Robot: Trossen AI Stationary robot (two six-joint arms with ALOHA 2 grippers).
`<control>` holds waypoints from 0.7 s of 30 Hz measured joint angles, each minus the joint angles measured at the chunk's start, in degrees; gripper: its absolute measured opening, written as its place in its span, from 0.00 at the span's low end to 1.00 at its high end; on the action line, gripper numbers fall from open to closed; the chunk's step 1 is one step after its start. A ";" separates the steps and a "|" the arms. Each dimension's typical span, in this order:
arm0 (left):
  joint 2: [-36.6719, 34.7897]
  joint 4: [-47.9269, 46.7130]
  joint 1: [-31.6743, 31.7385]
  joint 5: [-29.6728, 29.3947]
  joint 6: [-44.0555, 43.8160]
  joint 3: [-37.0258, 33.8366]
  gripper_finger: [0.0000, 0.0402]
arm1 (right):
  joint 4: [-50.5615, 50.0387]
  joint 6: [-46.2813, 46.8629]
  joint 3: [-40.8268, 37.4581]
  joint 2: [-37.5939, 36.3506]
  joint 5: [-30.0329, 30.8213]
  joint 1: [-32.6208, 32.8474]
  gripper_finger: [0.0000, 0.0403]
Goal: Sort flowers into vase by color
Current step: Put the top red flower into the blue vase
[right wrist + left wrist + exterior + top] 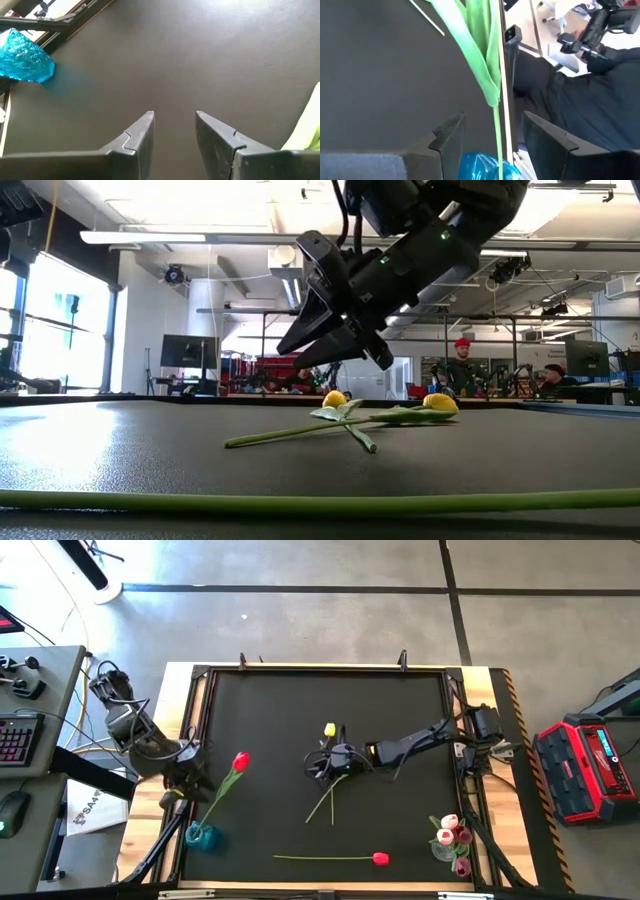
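Observation:
A red tulip (pixel 240 762) stands slanted in the blue vase (pixel 200 835) at the table's left near corner. My left gripper (pixel 187 780) is open beside it. In the left wrist view its fingers (pixel 451 134) stand on either side of the green stem (pixel 497 127) without touching it. My right gripper (pixel 322 766) hangs open at mid-table, just above two yellow tulips (pixel 335 398) that lie crossed on the mat, with stems (pixel 328 800) pointing to the near edge. Another red tulip (pixel 380 858) lies flat near the near edge. Pink tulips (pixel 452 830) stand in a clear vase.
The clear vase (pixel 445 850) with the pink tulips stands at the table's right near corner. The lying red tulip's stem (pixel 300 502) runs along the near edge. Bare black mat (pixel 270 710) lies toward the far side. People sit in the room beyond the table.

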 joint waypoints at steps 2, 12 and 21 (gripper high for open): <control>0.33 0.05 -0.31 -1.04 1.11 0.00 0.45 | -0.09 -0.17 0.01 0.00 0.10 0.29 0.32; 2.67 4.15 -0.52 -1.04 5.41 0.00 0.45 | -0.22 0.05 -0.01 0.00 0.21 0.37 0.32; 3.21 5.91 -0.50 -2.44 4.55 0.02 0.45 | -0.22 0.07 0.01 0.00 1.04 0.37 0.32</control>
